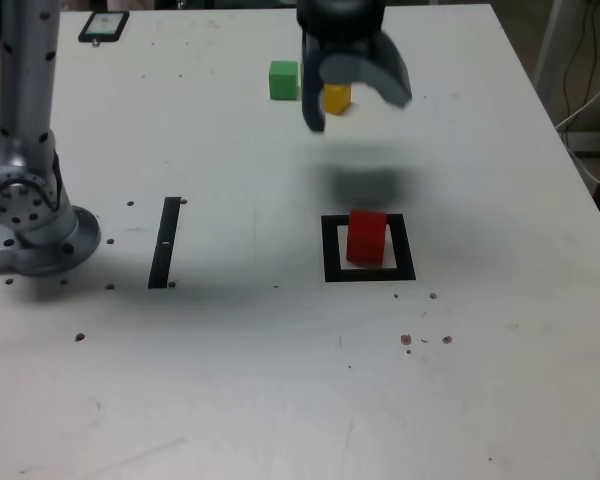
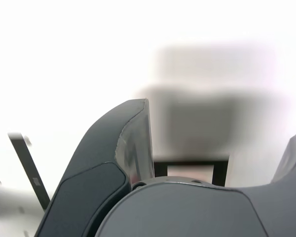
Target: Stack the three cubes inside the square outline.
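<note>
Hovering, hand (image 1: 357,117) wide | square outline (image 1: 404,248): red cube (image 1: 366,238) inside | green cube (image 1: 283,80), yellow cube (image 1: 337,98) outside

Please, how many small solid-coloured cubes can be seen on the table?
3. A red cube inside the black square outline; a green cube and a yellow cube, partly hidden, behind the gripper.

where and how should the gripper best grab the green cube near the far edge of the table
Best gripped, I'd say, by two opposite upright sides of the solid green cube, coming straight down from above with the jaws open. Its flat, parallel faces suit a pinch, and it sits upright, but the yellow cube stands close on the exterior view's right.
</note>
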`<action>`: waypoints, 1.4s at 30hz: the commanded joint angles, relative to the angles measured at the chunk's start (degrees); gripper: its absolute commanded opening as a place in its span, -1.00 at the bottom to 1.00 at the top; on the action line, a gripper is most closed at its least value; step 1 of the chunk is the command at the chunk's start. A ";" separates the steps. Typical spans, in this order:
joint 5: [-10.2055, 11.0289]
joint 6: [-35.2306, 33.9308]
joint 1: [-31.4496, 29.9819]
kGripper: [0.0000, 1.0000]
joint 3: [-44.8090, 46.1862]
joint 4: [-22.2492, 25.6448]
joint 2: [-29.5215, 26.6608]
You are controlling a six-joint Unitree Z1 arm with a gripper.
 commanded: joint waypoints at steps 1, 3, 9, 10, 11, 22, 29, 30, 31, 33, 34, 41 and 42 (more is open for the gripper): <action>1.63 2.81 2.23 0.98 -1.07 0.22 0.76; 2.61 5.49 4.24 0.98 -1.91 0.54 1.53; 3.50 13.60 9.05 0.97 -4.77 2.08 4.68; 3.74 14.75 9.69 0.97 -5.20 2.29 5.09; 4.06 15.80 10.30 0.97 -5.60 2.46 5.50; 7.63 27.75 13.60 0.96 -9.56 1.64 8.45; 6.86 31.63 16.30 0.89 -10.98 -0.18 10.55; 6.69 32.15 16.70 0.87 -11.30 -0.41 10.87; 6.49 32.70 17.04 0.86 -11.70 -0.54 11.22; 5.99 33.85 17.69 0.83 -12.60 -0.58 11.94; 5.65 34.46 18.02 0.82 -13.04 -0.55 12.28; 3.05 37.98 19.76 0.73 -14.51 -0.32 13.69; 2.81 38.13 19.81 0.71 -14.41 -0.33 13.80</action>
